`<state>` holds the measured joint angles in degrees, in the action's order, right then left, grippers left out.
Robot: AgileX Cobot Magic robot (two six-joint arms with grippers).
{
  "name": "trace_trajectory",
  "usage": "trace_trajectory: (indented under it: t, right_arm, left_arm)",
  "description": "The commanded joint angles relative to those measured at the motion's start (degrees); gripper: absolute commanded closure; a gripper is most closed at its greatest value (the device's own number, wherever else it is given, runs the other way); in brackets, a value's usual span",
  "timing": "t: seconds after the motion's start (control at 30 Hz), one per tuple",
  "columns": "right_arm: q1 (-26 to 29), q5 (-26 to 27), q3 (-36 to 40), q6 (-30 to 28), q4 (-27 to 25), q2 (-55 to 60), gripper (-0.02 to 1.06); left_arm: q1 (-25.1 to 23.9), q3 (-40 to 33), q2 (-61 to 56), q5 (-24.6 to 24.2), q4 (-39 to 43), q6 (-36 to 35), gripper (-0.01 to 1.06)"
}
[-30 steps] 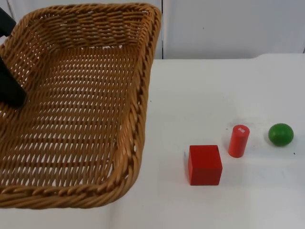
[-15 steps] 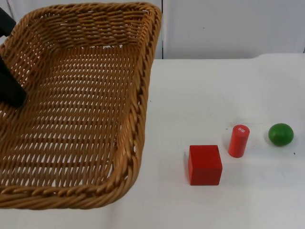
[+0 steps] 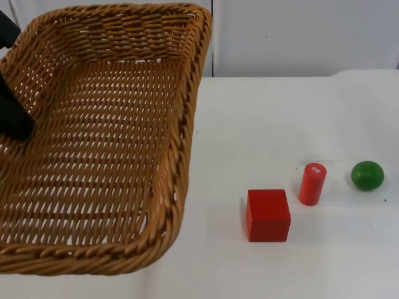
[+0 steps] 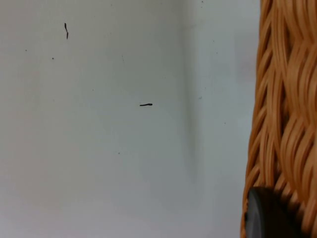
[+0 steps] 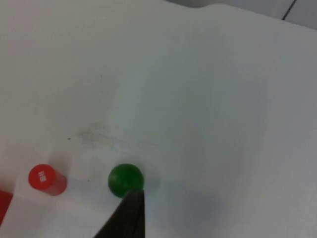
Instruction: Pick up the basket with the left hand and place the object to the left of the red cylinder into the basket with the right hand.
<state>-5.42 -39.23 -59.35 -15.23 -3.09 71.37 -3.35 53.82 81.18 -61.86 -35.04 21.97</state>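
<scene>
Three small pieces stood on the white table (image 3: pixel 262 124) at lower right of the top view: nearest, red cube (image 3: pixel 268 215); just beyond and right of it, upright red cylinder (image 3: pixel 312 184), apart from the cube; further right, green ball (image 3: pixel 367 175). Filling the left half, wicker basket (image 3: pixel 106 143), tilted, held up by left gripper (image 3: pixel 14 118) clamped on its left rim, one black finger inside. Right gripper (image 5: pixel 126 218) hung above the table just near the ball; fingers' state impossible to tell. Farthest back, grey partition wall (image 3: pixel 299 37)
</scene>
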Motion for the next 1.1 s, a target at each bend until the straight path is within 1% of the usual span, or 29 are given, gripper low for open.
trace_trajectory:
  t: [0.0,0.13,0.17,0.2,0.3,0.37,0.47,0.5,0.53,0.57,0.63,0.67,0.7,0.8,0.87,1.07]
  right_arm:
    - [0.0,1.2,-0.6,-4.0,-4.3,2.2,-0.01]
    - [0.0,-0.2,-2.6,-13.5,-14.3,8.3,-0.01]
    - [0.0,-0.2,-2.6,-13.5,-14.3,8.3,-0.01]
    - [-0.2,-0.2,-3.2,-16.0,-16.0,9.6,-0.01]
    - [-3.0,-2.1,-6.3,-21.8,-16.3,14.9,0.01]
    - [-3.6,-2.2,-6.8,-22.5,-16.3,15.6,0.01]
    - [-8.5,-2.9,-9.1,-28.7,-16.3,20.3,0.02]
    - [-8.5,-2.9,-9.1,-28.7,-16.3,20.3,0.02]
    - [-9.9,-3.2,-9.7,-30.5,-16.1,21.6,0.02]
    - [-10.4,-3.4,-10.0,-31.1,-16.1,22.1,0.02]
    - [-14.1,-4.0,-10.8,-36.1,-16.1,24.6,0.02]
    - [-15.3,-4.0,-10.8,-37.4,-16.1,25.5,0.02]
    - [-15.3,-4.0,-10.8,-37.4,-16.1,25.5,0.02]
    - [-19.3,-4.6,-10.8,-41.9,-16.1,28.0,0.02]
    - [-21.3,-4.5,-10.8,-43.2,-16.1,29.7,0.02]
    - [-23.9,-4.2,-10.8,-44.5,-14.9,32.5,0.02]
  left_arm:
    - [-0.1,0.1,-0.6,-0.2,-1.7,0.2,1.05]
    - [-0.1,0.1,-0.6,-0.2,-1.7,0.2,1.05]
    - [-0.1,0.1,-0.6,-0.2,-1.7,0.2,1.05]
    - [-0.1,0.1,-0.6,-0.3,-1.7,0.2,1.05]
    - [-0.1,0.1,-0.6,-0.3,-1.7,0.2,1.05]
    - [-0.1,0.1,-0.6,-0.3,-1.7,0.2,1.05]
    - [-0.1,0.1,-0.6,-0.3,-1.7,0.2,1.05]
    - [-0.1,0.1,-0.6,-0.3,-1.7,0.2,1.05]
    - [-0.1,0.1,-0.6,-0.3,-1.7,0.2,1.05]
    - [-0.1,0.1,-0.6,-0.3,-1.7,0.2,1.05]
    - [-0.1,0.1,-0.6,-0.3,-1.7,0.2,1.05]
    - [-0.1,0.1,-0.6,-0.3,-1.7,0.2,1.05]
    - [-0.1,0.1,-0.6,-0.3,-1.7,0.2,1.05]
    - [-0.1,0.1,-0.6,-0.3,-1.7,0.2,1.05]
    - [-0.1,0.1,-0.6,-0.3,-1.7,0.2,1.05]
    - [-0.1,0.1,-0.6,-0.3,-1.7,0.2,1.05]
